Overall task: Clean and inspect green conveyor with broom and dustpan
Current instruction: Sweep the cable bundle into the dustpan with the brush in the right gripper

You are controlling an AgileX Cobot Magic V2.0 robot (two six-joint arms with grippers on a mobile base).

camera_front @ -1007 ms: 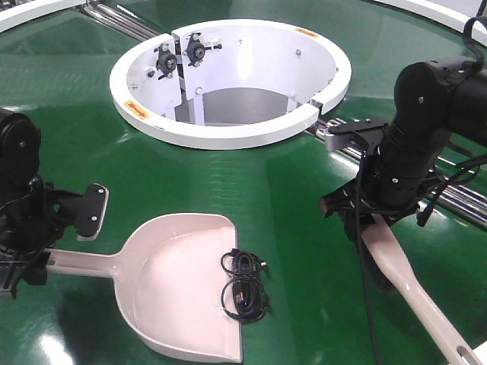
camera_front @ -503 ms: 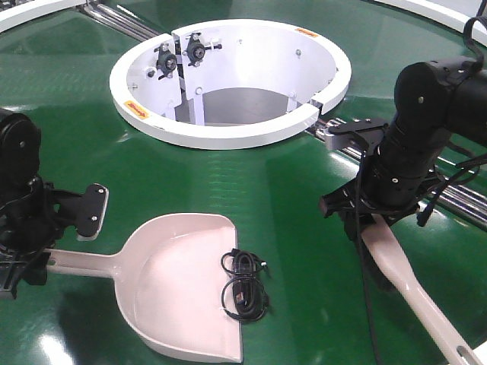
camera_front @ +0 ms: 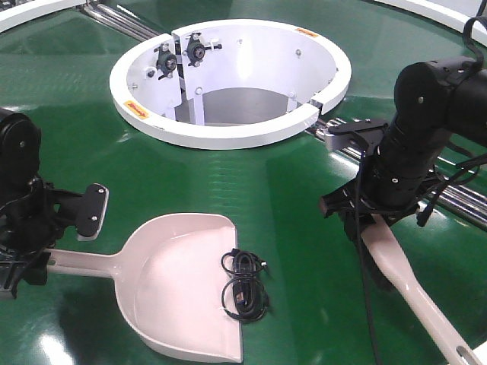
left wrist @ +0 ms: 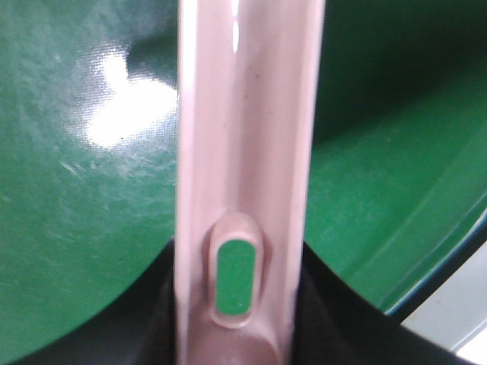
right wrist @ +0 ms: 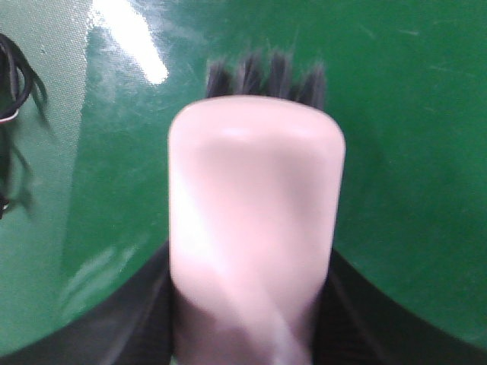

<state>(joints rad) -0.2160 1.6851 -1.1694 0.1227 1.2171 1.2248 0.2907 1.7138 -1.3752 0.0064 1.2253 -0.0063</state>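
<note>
The pink-beige dustpan point(camera_front: 179, 285) lies on the green conveyor point(camera_front: 304, 175), its lip facing right. A tangled black cable point(camera_front: 243, 285) lies across its lip. My left gripper point(camera_front: 27, 262) is shut on the dustpan's slotted handle point(left wrist: 243, 190), which fills the left wrist view. My right gripper point(camera_front: 377, 220) is shut on the pink-beige broom point(camera_front: 415, 285). The broom's head point(right wrist: 255, 220) points down at the belt, its dark bristles point(right wrist: 266, 76) just past the tip. The cable's edge point(right wrist: 11, 84) shows at the left of the right wrist view.
A white circular ring point(camera_front: 228, 80) with a grey opening and black knobs stands at the back centre. Chrome roller strips point(camera_front: 456, 198) run behind the right arm and at the top left point(camera_front: 122, 19). The belt's pale edge point(left wrist: 456, 312) shows at lower right in the left wrist view.
</note>
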